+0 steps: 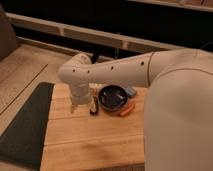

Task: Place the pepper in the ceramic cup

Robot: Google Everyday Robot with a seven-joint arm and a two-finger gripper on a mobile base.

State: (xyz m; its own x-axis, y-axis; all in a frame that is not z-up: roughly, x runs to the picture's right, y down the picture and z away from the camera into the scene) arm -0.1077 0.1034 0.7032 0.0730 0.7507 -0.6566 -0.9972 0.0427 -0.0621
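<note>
Orange-red pepper [127, 110] diagonal beside bowl [102, 98], gripper [75, 106] left of bowl

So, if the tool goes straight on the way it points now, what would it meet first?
Probably the wooden table, close beside the black bar. The tool points down over the table's far end, though depth is unclear there.

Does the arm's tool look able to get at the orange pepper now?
Probably yes. The tool hangs low over the table, left of a black bar. The pepper lies uncovered by the bowl's near right side. Bar and bowl lie between, so it would likely pass over them.
</note>
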